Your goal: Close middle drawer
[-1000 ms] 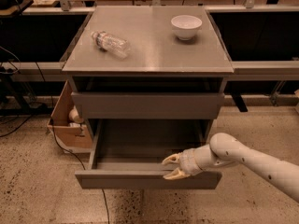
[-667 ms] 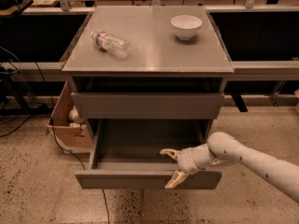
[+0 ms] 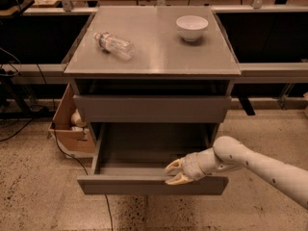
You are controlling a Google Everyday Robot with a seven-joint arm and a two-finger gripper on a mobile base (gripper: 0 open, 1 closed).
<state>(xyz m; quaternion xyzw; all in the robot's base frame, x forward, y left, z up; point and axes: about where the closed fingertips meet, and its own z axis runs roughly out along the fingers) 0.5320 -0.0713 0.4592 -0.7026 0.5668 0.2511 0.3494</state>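
Observation:
The middle drawer point(image 3: 153, 185) of the grey cabinet is pulled far out, and its empty inside shows. The top drawer front point(image 3: 151, 109) above it is closed. The lowest drawer is hidden under the open one. My gripper point(image 3: 174, 173) reaches in from the right and sits at the top edge of the middle drawer's front, right of centre. Its pale fingers point(image 3: 173, 165) are spread apart and point left, holding nothing. I cannot tell if they touch the front.
A clear plastic bottle point(image 3: 113, 44) lies on the cabinet top point(image 3: 159, 57), and a white bowl point(image 3: 192, 27) stands at its back right. A cardboard box point(image 3: 70, 129) sits on the floor left of the cabinet, with a cable beside it. Benches run behind.
The fingers spread wide over the drawer front, then came partly back together. The gripper stayed at the front's top edge. The drawer has not visibly moved.

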